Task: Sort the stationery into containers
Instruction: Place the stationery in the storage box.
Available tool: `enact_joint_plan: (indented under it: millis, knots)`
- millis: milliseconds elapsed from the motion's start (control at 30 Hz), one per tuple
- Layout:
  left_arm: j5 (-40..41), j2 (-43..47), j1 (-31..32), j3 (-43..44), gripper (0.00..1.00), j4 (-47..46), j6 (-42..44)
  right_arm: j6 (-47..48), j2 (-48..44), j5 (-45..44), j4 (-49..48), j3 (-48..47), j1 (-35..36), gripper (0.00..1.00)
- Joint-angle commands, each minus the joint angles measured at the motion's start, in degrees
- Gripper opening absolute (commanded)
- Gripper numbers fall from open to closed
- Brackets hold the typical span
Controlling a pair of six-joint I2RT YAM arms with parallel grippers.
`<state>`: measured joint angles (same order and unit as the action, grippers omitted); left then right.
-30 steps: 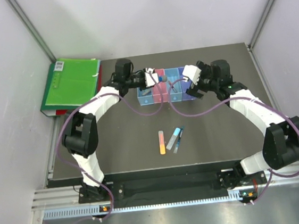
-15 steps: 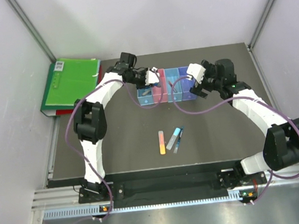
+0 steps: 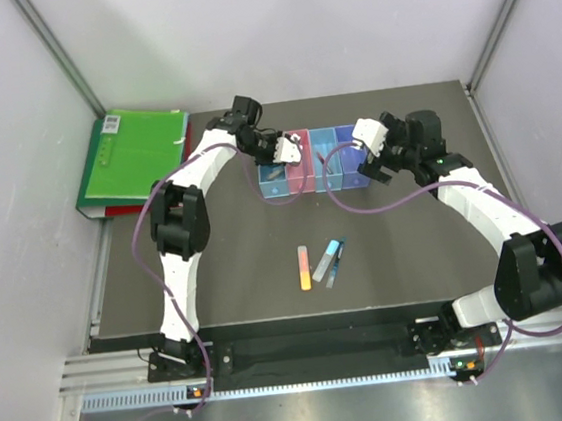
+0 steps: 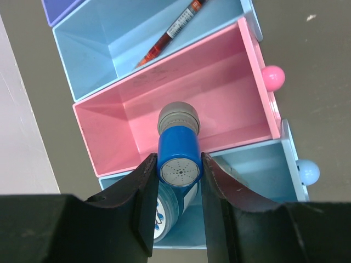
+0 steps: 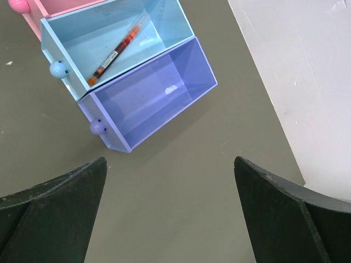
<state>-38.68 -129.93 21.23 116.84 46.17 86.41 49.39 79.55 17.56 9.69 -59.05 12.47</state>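
My left gripper (image 4: 176, 164) is shut on a short blue cylinder (image 4: 179, 156) with a grey end, held over the pink bin (image 4: 230, 82) of the containers (image 3: 311, 162). A blue glue stick (image 4: 164, 213) lies in the light blue bin (image 4: 258, 181) beside it. A thin red pen (image 5: 118, 49) lies in the other light blue bin (image 5: 98, 38); the purple bin (image 5: 148, 93) holds nothing. My right gripper (image 5: 170, 161) hangs open over bare table to the right of the bins. An orange-pink flat stick (image 3: 304, 266), a grey flat stick (image 3: 321, 263) and a blue pen (image 3: 335, 261) lie mid-table.
A big green folder (image 3: 133, 156) lies at the table's back left corner. The white wall (image 5: 307, 66) runs close behind the purple bin. Both arms (image 3: 481, 199) reach in from the near edge toward the bins at the back.
The left arm's elbow has swung in toward the back while its gripper stays over the bins with the blue cylinder. The right gripper has drawn slightly away from the bins.
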Motion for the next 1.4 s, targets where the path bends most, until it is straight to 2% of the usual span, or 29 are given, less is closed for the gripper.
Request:
enact_joint_plan:
  millis: [0, 667, 867, 1367]
  knots:
    - [-0.7, -1.5, 0.6, 2.7, 0.02, 2.3, 5.0, -0.2, -2.4, 0.0, -0.2, -2.7, -0.7, 1.0]
    - [-3.3, -3.1, 2.4, 6.0, 0.02, 1.4, 8.4, -1.0, -2.7, -0.4, -2.1, -0.4, -0.7, 1.0]
    - [-3.7, -2.4, 2.4, 6.5, 0.02, -1.0, 6.8, -1.1, -2.6, -0.3, -2.7, 0.2, -0.7, 1.0]
    - [-4.0, -4.5, 4.0, 6.5, 0.04, 2.7, 12.5, -1.7, -3.9, -0.6, -3.7, 1.9, -0.7, 1.0]
